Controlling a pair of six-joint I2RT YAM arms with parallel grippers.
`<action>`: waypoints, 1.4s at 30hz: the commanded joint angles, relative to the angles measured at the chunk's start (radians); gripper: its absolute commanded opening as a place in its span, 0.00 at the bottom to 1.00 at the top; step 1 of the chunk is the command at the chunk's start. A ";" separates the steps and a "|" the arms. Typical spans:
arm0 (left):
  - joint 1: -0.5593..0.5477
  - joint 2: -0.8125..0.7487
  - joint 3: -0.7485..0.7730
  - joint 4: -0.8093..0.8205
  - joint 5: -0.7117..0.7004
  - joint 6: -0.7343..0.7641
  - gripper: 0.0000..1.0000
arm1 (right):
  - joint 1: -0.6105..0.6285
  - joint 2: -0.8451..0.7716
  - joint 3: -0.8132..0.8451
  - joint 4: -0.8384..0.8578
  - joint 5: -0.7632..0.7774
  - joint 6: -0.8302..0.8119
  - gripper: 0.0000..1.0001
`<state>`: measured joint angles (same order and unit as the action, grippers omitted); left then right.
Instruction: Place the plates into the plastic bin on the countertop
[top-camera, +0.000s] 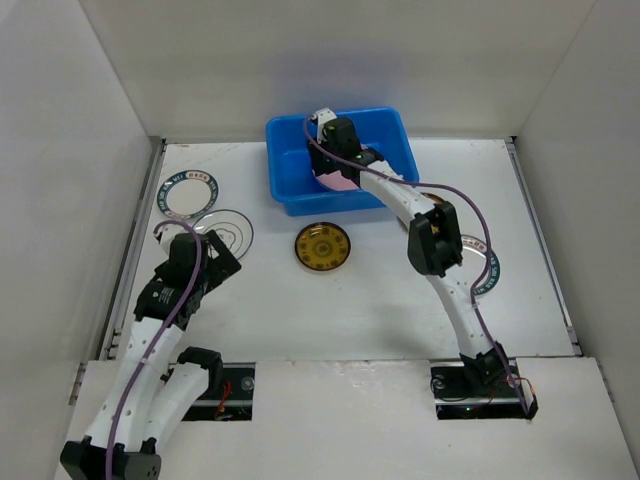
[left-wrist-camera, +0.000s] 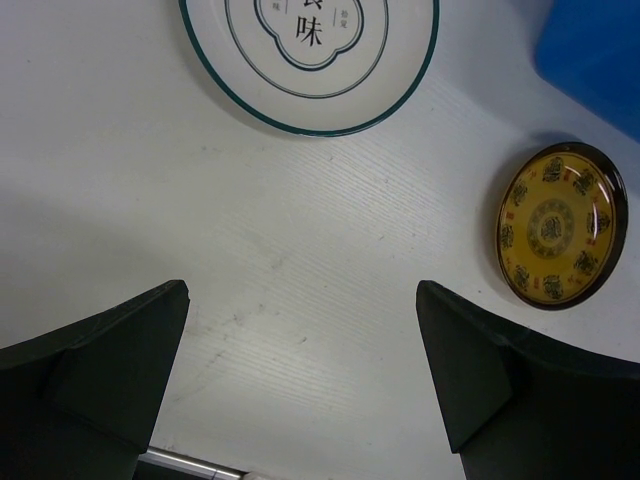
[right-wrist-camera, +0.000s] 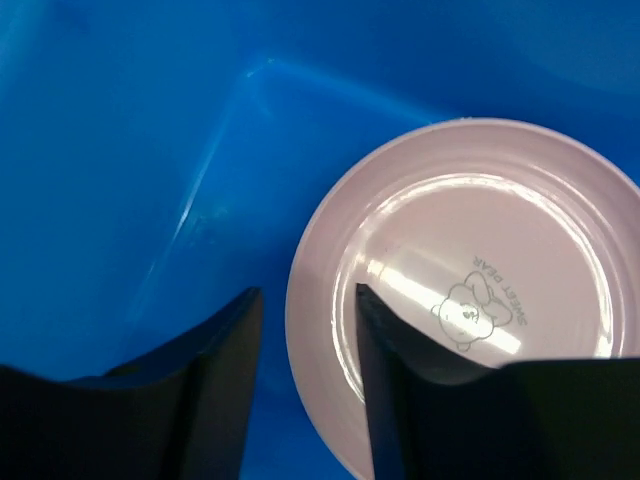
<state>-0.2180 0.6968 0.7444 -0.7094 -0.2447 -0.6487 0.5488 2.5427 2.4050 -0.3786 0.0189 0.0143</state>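
The blue plastic bin (top-camera: 285, 140) stands at the back middle of the white countertop (top-camera: 380, 300). My right gripper (top-camera: 331, 168) reaches into it, and its slightly parted jaws (right-wrist-camera: 308, 292) straddle the rim of the pink plate (right-wrist-camera: 470, 290), with blue showing between the left finger and the rim. The pink plate (top-camera: 341, 181) lies inside the bin. A yellow-gold plate (top-camera: 322, 246) lies in front of the bin and also shows in the left wrist view (left-wrist-camera: 560, 225). Two white patterned plates (top-camera: 189, 193) (top-camera: 230, 230) lie at the left. My left gripper (left-wrist-camera: 302, 292) is open and empty above bare countertop.
Another white patterned plate (top-camera: 484, 266) lies at the right, partly under my right arm. White walls enclose the countertop on the left, back and right. My left arm covers part of the nearer white plate (left-wrist-camera: 310, 50).
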 joint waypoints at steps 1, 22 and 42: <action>0.009 0.013 -0.019 0.001 -0.008 -0.005 1.00 | 0.000 -0.125 -0.049 0.056 0.029 -0.013 0.52; 0.288 0.262 -0.212 0.463 0.166 -0.318 0.90 | 0.181 -1.102 -1.111 0.348 0.185 0.102 0.75; 0.377 0.559 -0.482 1.129 0.232 -0.534 0.43 | 0.061 -1.581 -1.560 0.320 0.148 0.239 0.75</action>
<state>0.1471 1.2072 0.3061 0.3237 -0.0135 -1.1496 0.6243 0.9863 0.8642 -0.0788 0.1684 0.2329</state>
